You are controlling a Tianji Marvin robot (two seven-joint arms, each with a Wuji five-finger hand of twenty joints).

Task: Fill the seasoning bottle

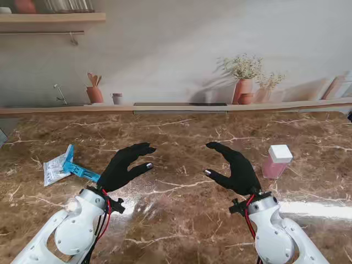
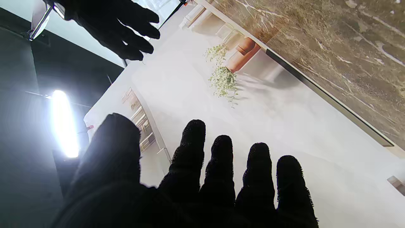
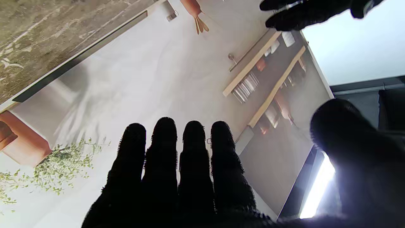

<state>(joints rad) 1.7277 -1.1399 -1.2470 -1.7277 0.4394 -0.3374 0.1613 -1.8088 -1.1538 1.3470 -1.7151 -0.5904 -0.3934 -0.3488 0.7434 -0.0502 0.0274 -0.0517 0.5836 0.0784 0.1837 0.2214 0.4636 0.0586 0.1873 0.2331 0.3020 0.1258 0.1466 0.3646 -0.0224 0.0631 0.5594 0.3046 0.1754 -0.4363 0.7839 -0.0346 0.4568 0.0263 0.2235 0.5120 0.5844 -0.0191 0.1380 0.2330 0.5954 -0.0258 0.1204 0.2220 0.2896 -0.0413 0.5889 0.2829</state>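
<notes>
The seasoning bottle, pinkish with a white cap, is standing upright on the tabletop at the robot's right, just beyond the right hand and not touching it. The refill packet, with a blue strip lying against it, is resting flat at the far left, near the left hand but apart from it. Both hands are hovering over the middle of the tabletop, palms turned toward each other, fingers spread and grasping nothing; the wrist views are showing gloved fingertips, the other gloved hand, part of the tabletop and the back wall.

Nothing appears to be under way yet: the cap is still sitting on the bottle. The next move is probably calling for the right hand to reach outward to the bottle and steady it while the cap is coming off.
</notes>
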